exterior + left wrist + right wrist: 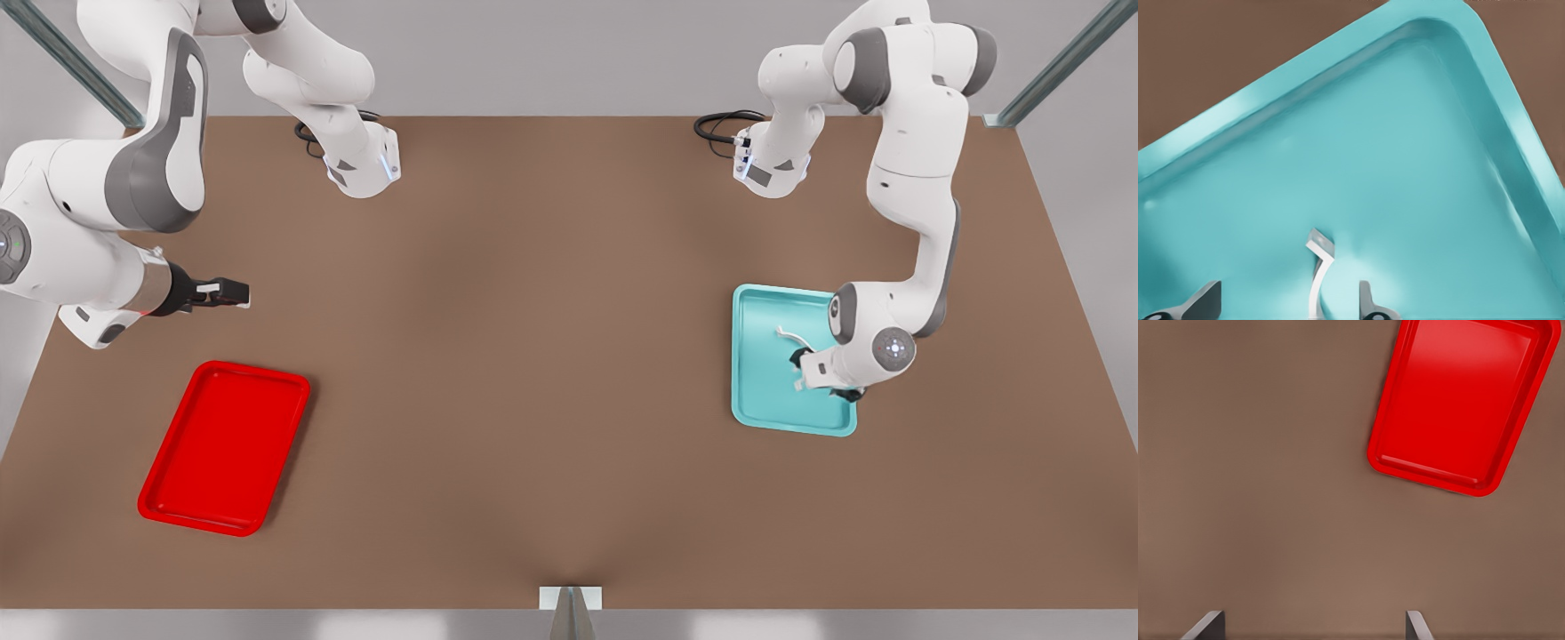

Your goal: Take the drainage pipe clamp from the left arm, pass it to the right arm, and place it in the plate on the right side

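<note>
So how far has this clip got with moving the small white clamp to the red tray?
Nothing is finished yet. In hand: the left gripper is low over the teal rectangular tray, its open fingers either side of the thin white half-ring clamp, which lies in that tray. Left: grasp, handover, placing. The right gripper waits open over the brown table; the red rimmed tray is empty.

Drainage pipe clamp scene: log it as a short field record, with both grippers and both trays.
clamp: drainage pipe clamp lies in the teal tray
left gripper: left gripper low over the teal tray, fingers open either side of the clamp
right gripper: right gripper open, waiting above bare table near the red plate
plate: red plate on the front view's left, nothing in it
handover: not yet done
</note>
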### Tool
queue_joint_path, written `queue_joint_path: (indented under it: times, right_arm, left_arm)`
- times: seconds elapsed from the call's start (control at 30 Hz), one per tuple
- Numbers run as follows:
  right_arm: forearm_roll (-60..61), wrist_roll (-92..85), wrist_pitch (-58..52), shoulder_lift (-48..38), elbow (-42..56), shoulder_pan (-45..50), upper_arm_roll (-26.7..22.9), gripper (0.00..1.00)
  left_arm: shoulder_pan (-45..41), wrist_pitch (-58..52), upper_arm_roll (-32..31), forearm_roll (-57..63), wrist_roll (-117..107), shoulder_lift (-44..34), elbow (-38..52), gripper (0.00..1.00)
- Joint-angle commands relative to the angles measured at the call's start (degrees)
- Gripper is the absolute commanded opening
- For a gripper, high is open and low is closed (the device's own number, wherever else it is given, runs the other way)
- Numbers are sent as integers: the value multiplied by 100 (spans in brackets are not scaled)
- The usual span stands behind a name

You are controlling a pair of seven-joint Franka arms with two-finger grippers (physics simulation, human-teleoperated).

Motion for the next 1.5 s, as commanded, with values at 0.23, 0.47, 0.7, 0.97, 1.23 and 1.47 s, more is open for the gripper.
queue_joint_path:
  times: [0.23,0.47,0.7,0.97,1.23,1.47]
  right_arm:
    - [6,-39,-12,4,-6,0,0,100]
    - [6,-48,-30,4,-15,9,0,100]
    - [-11,-48,-21,12,-15,18,0,100]
    - [-11,-57,-38,12,-41,18,0,100]
    - [-11,-39,-38,12,-41,27,0,100]
    - [-11,-57,-47,12,-41,18,9,100]
  left_arm:
    - [-26,767,0,-5,289,-84,-463,100]
    - [-96,715,0,4,280,-66,-454,59]
    - [-105,644,9,13,403,-75,-445,42]
    - [-114,504,9,13,403,-75,-428,42]
    - [-105,504,9,13,412,-57,-419,28]
    - [-105,504,9,13,412,-48,-419,21]
